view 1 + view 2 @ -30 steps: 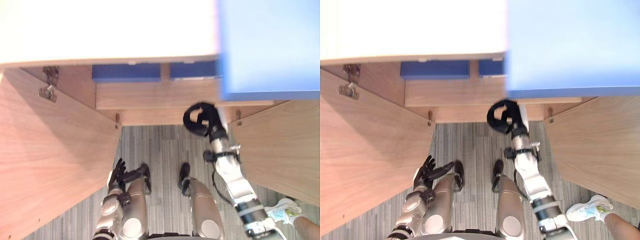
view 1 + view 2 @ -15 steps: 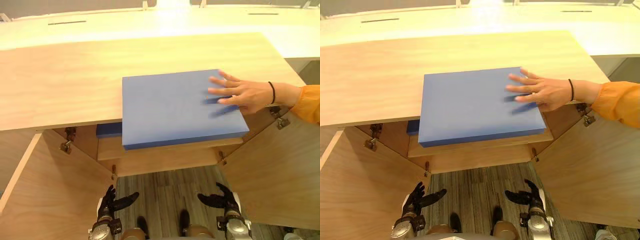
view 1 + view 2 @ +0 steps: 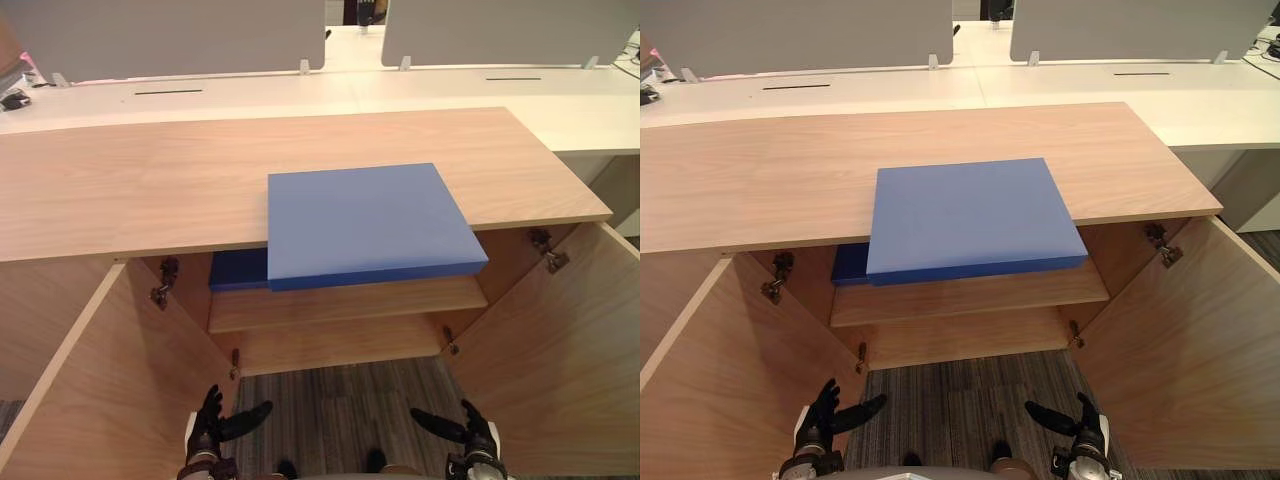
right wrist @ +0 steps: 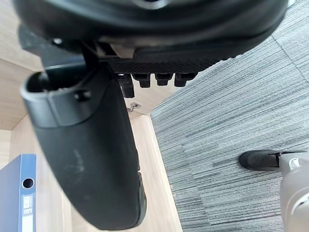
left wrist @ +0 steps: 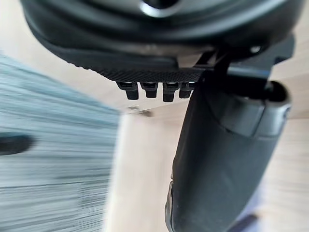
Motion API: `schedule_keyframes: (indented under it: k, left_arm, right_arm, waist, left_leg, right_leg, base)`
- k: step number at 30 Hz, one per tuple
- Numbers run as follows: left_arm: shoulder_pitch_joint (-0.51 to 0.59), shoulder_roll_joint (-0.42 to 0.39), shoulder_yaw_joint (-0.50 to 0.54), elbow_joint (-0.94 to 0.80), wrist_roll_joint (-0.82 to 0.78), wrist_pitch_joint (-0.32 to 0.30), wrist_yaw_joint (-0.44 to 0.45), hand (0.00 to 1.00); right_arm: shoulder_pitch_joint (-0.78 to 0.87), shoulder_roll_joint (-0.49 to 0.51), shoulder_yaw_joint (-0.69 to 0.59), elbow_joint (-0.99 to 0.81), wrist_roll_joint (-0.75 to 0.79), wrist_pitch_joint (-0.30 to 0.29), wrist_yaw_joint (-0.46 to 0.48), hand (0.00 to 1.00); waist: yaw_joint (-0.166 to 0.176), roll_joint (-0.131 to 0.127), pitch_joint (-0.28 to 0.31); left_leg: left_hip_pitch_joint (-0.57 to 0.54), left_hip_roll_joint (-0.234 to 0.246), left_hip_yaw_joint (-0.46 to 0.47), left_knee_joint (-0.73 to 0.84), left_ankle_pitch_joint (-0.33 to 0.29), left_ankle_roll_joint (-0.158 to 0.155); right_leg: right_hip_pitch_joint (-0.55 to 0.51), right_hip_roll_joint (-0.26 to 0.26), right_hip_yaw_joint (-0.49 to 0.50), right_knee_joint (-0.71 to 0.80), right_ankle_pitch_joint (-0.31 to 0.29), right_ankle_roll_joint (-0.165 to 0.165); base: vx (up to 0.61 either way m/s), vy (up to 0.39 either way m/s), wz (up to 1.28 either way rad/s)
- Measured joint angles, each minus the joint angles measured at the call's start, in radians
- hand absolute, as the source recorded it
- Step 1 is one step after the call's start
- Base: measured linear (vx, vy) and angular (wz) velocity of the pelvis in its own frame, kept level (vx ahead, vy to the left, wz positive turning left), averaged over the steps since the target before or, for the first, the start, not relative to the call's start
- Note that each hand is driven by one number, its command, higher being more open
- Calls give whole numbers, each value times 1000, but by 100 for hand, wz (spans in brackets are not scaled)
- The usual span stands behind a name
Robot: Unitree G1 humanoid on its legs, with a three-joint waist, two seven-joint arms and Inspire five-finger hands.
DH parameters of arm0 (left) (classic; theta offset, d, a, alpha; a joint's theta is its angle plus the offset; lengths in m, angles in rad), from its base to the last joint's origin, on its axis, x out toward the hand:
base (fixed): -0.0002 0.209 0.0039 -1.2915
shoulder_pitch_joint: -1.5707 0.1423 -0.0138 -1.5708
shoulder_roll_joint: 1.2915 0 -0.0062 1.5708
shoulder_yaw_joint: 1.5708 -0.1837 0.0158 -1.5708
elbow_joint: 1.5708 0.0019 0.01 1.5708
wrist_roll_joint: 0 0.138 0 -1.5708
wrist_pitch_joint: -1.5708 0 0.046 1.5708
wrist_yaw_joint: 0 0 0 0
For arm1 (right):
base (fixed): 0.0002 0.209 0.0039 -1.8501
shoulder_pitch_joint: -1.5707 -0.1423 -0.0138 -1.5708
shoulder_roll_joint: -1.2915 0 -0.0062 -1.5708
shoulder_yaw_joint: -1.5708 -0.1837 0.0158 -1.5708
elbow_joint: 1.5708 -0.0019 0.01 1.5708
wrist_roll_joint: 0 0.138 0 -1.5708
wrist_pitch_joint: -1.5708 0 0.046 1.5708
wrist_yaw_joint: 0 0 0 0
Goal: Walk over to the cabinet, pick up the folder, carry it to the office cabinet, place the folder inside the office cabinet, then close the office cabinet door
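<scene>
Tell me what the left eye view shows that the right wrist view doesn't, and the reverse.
Left eye view: the blue folder lying flat on the cabinet top, overhanging its front edge, both doors open, and the left hand open low down. Right wrist view: the spine of a blue binder with its finger hole. Shared: the open right hand, grey carpet and light wood panels.

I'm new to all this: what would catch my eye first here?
A large blue folder lies flat on the wooden cabinet top, its front edge jutting past the rim. Below, both cabinet doors stand open, with a second blue folder on the shelf inside. Low down, the left hand and right hand hang open over the grey carpet.
</scene>
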Motion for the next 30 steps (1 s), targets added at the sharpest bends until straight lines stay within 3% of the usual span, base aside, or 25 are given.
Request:
schedule_keyframes:
  k: [9, 16, 18, 24, 30]
  left_arm:
    - [87, 9, -3, -493, 39, -40, -11, 100]
    - [79, 109, -14, -814, 171, -117, 3, 100]
    - [79, 139, -14, -894, 287, -148, 38, 100]
    - [76, 222, -22, -964, 476, -175, 89, 100]
    - [11, 383, -100, -966, 640, -188, 97, 100]
  right_arm:
    - [26, 0, -21, 38, 20, 0, 0, 100]
    - [29, -8, -22, 59, 20, -2, 10, 100]
    - [34, -9, -22, 64, 19, -2, 12, 100]
    - [68, -14, -18, 77, 9, -2, 22, 100]
    - [94, -21, 25, 85, -13, -3, 35, 100]
  waist:
    - [15, 13, -7]
    - [14, 20, -11]
    - [16, 24, -14]
    - [15, 35, -33]
    - [9, 35, -58]
  left_leg:
    - [13, -15, -31, 1, -3, 9]
    - [37, -13, -41, 4, -12, 0]
    - [45, -11, -36, 0, -18, -3]
    - [63, -7, -19, 4, -28, -6]
    - [74, -2, -6, 4, -33, -9]
  right_leg:
    - [34, -15, -30, -5, -6, 9]
    - [65, -14, -38, -3, -13, 4]
    - [69, -13, -31, 2, -18, 5]
    - [79, -7, -11, 2, -19, 5]
    - [82, -1, 3, 1, -21, 3]
  base:
    - [1, 11, 10]
    - [-3, -5, 3]
    - [-32, -5, -6]
    - [0, -1, -10]
    - [-14, -11, -7]
